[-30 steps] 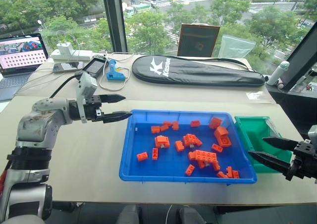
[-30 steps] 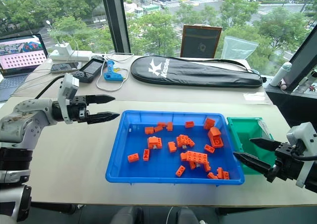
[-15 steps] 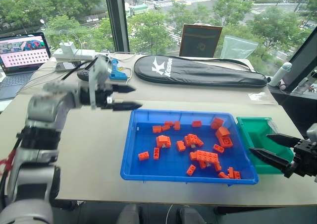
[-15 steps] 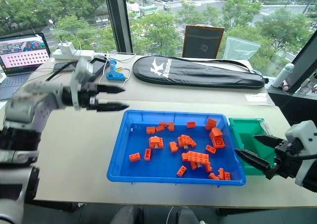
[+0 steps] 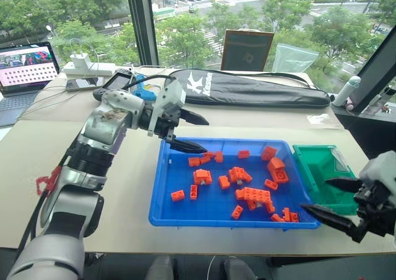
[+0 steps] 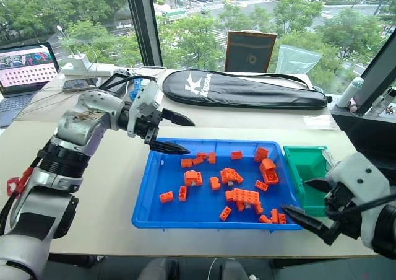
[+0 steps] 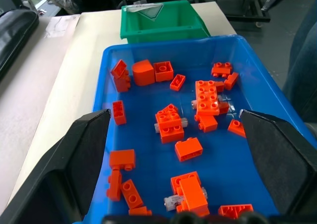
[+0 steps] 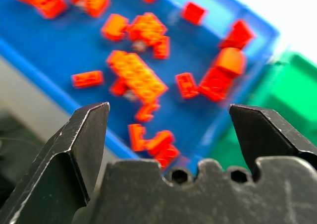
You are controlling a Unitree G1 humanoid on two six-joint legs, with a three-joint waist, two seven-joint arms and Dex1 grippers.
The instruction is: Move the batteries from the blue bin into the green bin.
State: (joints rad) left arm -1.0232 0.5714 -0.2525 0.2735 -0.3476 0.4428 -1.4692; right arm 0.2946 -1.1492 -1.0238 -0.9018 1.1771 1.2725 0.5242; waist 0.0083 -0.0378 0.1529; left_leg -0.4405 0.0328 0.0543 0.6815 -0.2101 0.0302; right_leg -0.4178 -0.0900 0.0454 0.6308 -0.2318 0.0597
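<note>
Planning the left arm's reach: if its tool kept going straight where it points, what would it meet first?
Probably the orange bricks lying in the blue bin; the open left tool points across and down into it, though depth is uncertain.

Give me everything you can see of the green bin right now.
The green bin is a small, deep rectangular tub of green plastic, sitting upright on the tan table right against the blue bin's short end, on the robot's right. A clear plastic bag-like piece lies inside at its far end; I can't make out any batteries in it. The open right claw hovers near its front corner, not touching it.
</note>
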